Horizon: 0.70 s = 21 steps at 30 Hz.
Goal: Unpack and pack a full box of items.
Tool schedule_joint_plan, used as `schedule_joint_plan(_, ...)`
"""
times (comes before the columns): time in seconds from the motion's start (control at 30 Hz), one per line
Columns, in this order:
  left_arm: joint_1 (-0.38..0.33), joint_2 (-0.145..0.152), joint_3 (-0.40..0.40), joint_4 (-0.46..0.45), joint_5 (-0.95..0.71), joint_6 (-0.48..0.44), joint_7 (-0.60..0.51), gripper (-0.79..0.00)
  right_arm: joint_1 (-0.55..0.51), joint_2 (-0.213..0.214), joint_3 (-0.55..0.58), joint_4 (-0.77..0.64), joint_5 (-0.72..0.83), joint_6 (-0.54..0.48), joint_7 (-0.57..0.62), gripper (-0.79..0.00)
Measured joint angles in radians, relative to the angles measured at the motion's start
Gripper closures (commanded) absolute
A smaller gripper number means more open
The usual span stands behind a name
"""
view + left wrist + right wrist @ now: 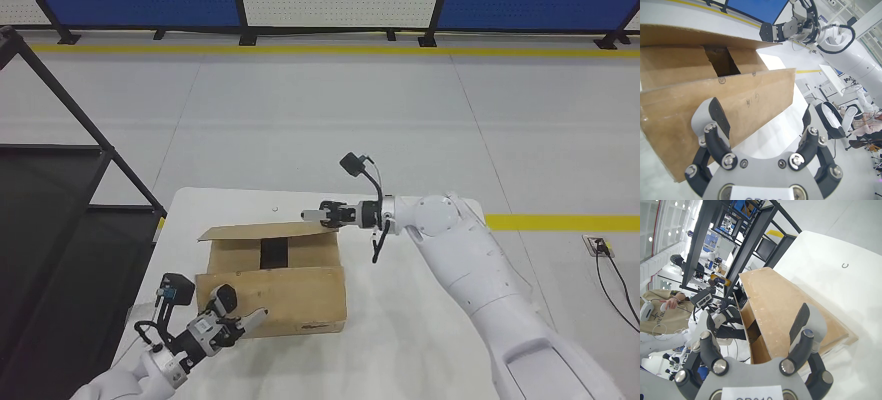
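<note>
While the cardboard box [270,300] sits left of centre on the white desk [420,330], its long axis runs side to side across the robot's front and its mouth points up, with the short inner flaps folded down and a dark gap [723,62] between them. The right tool [755,311] is at the right-hand corner of the lifted far long flap [696,37], fingers spread apart with the flap's edge between them, not pinched. The left tool [762,111] hangs just beside the box's near left corner, fingers also apart, one pad in front of the near long flap [734,98], gripping nothing. As I judge it, the main risk is the far flap slipping out and springing back, since nothing clamps it. A grip taken at the very corner could crease or tear the card. A pull on one flap alone could also drag or tilt the box toward the desk's left edge, and what lies inside is hidden, so its weight is unknown
</note>
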Motion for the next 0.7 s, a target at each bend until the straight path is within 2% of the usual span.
schedule_joint_plan(0.23,-0.023,-0.006,0.038,0.004,0.03,0.085,0.023,-0.785,0.002,-0.007,0.002,0.013,0.093,0.158,0.117,-0.785)
schedule_joint_plan(0.7,-0.058,-0.024,0.129,-0.001,0.162,0.293,0.128,-0.785,-0.026,-0.032,-0.017,0.037,0.175,0.209,0.166,-0.785)
